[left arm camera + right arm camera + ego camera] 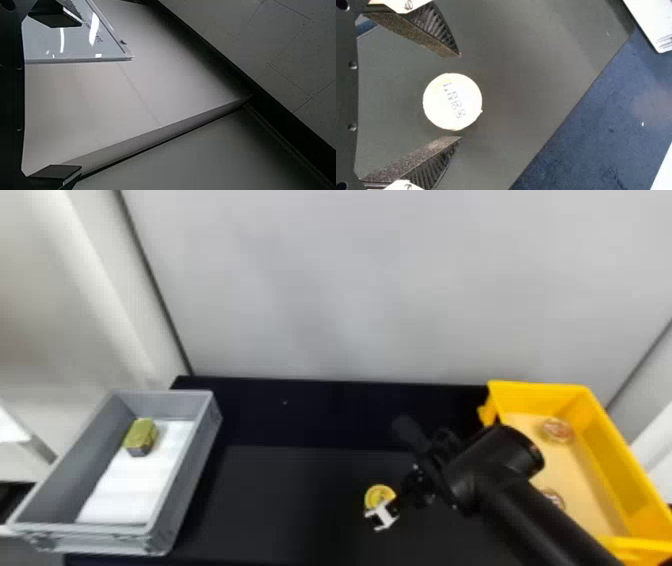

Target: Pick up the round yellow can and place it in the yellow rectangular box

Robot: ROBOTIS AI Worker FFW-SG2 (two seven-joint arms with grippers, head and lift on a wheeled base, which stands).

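Right end effector (461,95) is straddling the can (449,103), unclenched; likely rigid, slick sides are needing a centred squeeze

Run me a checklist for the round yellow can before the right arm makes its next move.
1. Right gripper open: ok, jaws apart.
2. Round yellow can lined up: ok, in the right wrist view it lies between the jaws, a gap on either side.
3. Jaws low enough to grip: cannot tell, their height against the can is unclear.
4. Can secured for lifting: not ok, the jaws are not closed on it.
5. Room in yellow rectangular box: ok, bare floor shows inside.
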